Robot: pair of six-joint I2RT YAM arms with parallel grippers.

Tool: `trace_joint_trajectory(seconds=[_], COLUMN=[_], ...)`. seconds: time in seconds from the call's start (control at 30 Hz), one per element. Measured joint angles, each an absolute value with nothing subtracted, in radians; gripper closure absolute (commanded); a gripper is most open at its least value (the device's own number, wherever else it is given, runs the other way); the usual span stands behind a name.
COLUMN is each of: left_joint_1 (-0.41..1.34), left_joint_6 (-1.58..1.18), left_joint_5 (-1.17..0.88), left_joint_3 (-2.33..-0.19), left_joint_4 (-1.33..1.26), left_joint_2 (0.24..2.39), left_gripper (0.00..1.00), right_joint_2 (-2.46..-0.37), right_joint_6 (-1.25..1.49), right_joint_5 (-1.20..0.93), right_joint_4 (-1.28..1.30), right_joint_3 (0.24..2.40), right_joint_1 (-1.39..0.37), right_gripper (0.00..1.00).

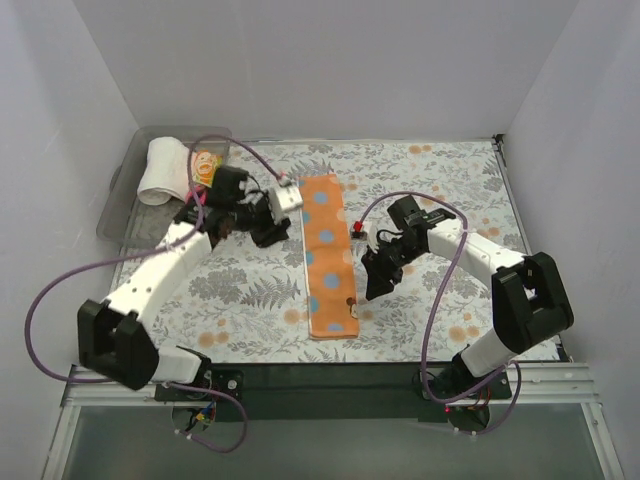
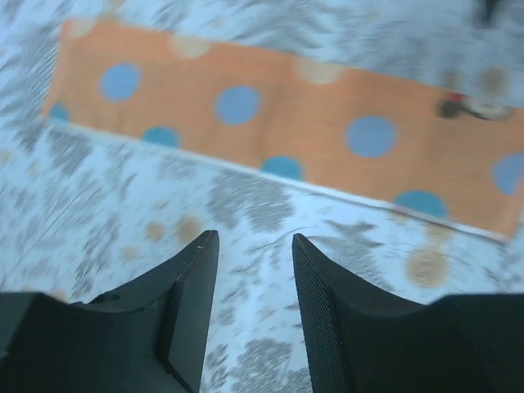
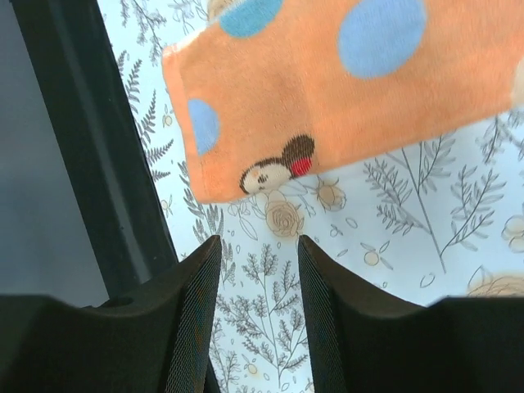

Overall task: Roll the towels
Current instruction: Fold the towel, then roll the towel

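An orange towel with blue spots point(image 1: 328, 250) lies flat as a long narrow strip in the middle of the table. My left gripper point(image 1: 270, 233) hovers just left of its far half, open and empty. In the left wrist view the towel point(image 2: 327, 139) stretches across beyond the open left gripper point(image 2: 254, 237). My right gripper point(image 1: 373, 283) is to the right of the strip's near half, also open. In the right wrist view the towel's near corner point(image 3: 327, 106), with a small mouse print, lies just beyond the open right gripper point(image 3: 258, 239). A rolled white towel point(image 1: 160, 170) sits in the bin.
A clear plastic bin point(image 1: 118, 200) stands at the far left and also holds a small orange-yellow item point(image 1: 207, 165). The small red and black thing by the towel's right edge is the cable plug on my right gripper's camera. The floral table covering point(image 1: 250, 290) ends at a black front edge point(image 3: 90, 164).
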State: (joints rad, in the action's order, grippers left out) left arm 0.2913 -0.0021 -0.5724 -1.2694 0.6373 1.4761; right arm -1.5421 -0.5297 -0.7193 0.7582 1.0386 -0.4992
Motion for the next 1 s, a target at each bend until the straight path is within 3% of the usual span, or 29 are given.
trace_joint_trajectory(seconds=[0.2, 0.4, 0.63, 1.0], left_joint_1=[0.74, 1.013, 1.093, 1.134], left_joint_6=[0.126, 0.144, 0.15, 0.139], left_joint_5=[-0.51, -0.38, -0.312, -0.282], left_joint_3=[-0.914, -0.758, -0.741, -0.743], left_joint_4=[0.634, 0.591, 0.505, 0.411], left_joint_2=[1.196, 1.213, 1.332, 1.462], left_gripper=[0.62, 0.66, 0.72, 0.69], right_joint_2=[-1.586, -1.587, -1.587, -1.58], right_joint_6=[-0.492, -0.475, -0.472, -0.471], right_joint_5=[-0.748, -0.739, -0.711, -0.696], right_joint_4=[0.759, 0.759, 0.759, 0.759], right_joint_3=[1.009, 1.009, 1.009, 0.997], right_joint_1=[-0.433, -0.412, -0.405, -0.393], right_gripper=[0.64, 0.65, 0.67, 0.67])
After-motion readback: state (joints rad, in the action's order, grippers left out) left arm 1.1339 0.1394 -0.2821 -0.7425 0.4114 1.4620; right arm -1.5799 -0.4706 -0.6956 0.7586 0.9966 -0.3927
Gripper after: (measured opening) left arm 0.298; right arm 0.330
